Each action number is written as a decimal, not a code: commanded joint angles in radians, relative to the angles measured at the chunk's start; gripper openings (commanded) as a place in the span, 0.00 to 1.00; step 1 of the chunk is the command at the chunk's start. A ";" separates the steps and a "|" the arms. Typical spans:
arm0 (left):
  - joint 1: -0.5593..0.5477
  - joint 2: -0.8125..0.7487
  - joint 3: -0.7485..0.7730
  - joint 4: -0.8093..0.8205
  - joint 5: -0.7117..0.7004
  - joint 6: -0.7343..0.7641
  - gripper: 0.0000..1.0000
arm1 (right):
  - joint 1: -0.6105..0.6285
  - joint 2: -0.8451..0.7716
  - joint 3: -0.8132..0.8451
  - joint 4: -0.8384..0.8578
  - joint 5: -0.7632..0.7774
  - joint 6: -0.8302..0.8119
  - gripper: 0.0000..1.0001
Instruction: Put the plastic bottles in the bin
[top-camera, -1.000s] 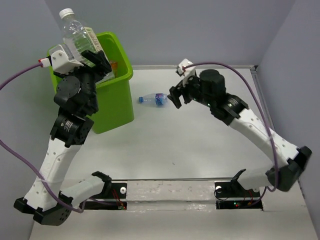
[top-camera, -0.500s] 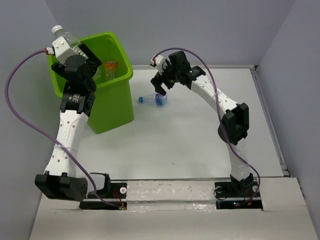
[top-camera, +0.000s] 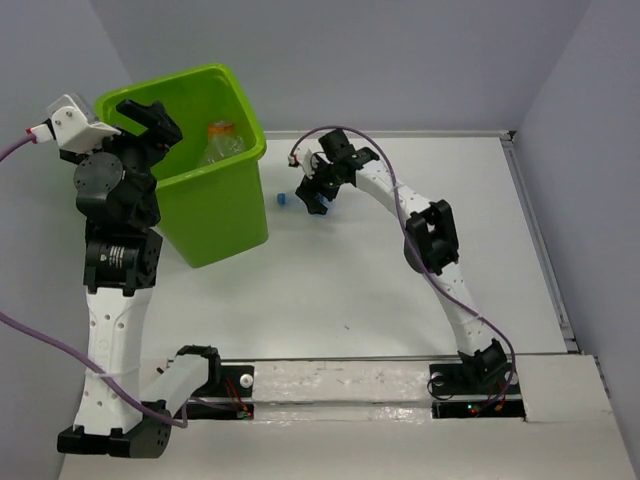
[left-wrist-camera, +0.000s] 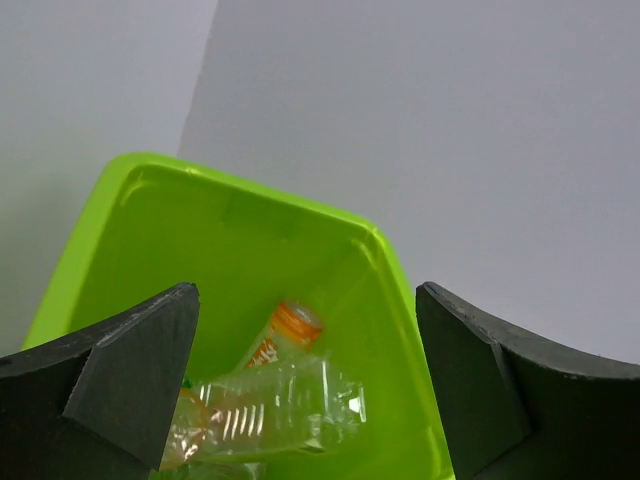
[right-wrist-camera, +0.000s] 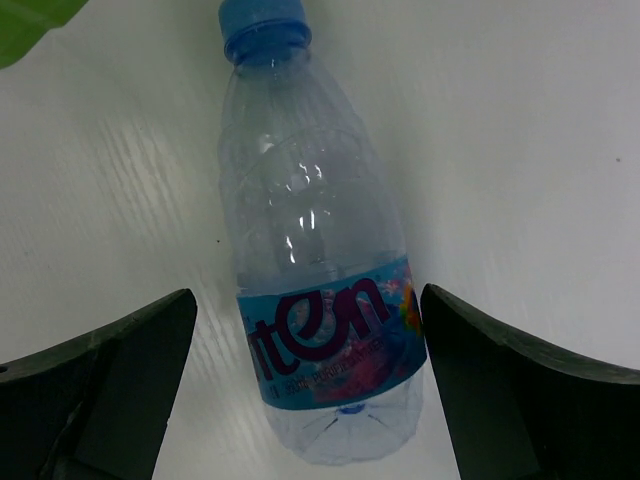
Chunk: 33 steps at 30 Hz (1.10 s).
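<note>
The lime-green bin (top-camera: 215, 205) stands at the back left of the table. Inside it lie a clear bottle (left-wrist-camera: 275, 400) and an orange-capped bottle (left-wrist-camera: 285, 330), which also shows in the top view (top-camera: 222, 140). My left gripper (top-camera: 150, 125) is open and empty above the bin's left rim; the left wrist view looks down into the bin (left-wrist-camera: 400, 300). A blue-labelled bottle (right-wrist-camera: 320, 290) lies on the table, blue cap (top-camera: 282, 199) toward the bin. My right gripper (top-camera: 315, 190) is open, straddling this bottle, fingers either side of its label, not touching.
Grey walls close the table at the back and both sides. The table's right edge has a raised lip (top-camera: 535, 240). The arm bases sit on a rail (top-camera: 340, 385) at the near edge.
The left gripper has let go of the large clear bottle, which now lies in the bin. The right gripper has moved left and down over the blue-labelled bottle.
</note>
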 joint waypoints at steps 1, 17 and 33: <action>0.002 0.055 -0.021 0.012 -0.034 0.016 0.99 | -0.002 0.006 0.031 0.031 -0.057 0.017 0.97; -0.011 -0.192 -0.102 0.121 0.724 -0.047 0.99 | -0.002 -0.642 -0.690 0.583 0.255 0.258 0.37; -0.237 -0.588 -0.768 0.164 0.998 -0.094 0.99 | 0.159 -0.965 -0.491 0.701 0.202 0.525 0.36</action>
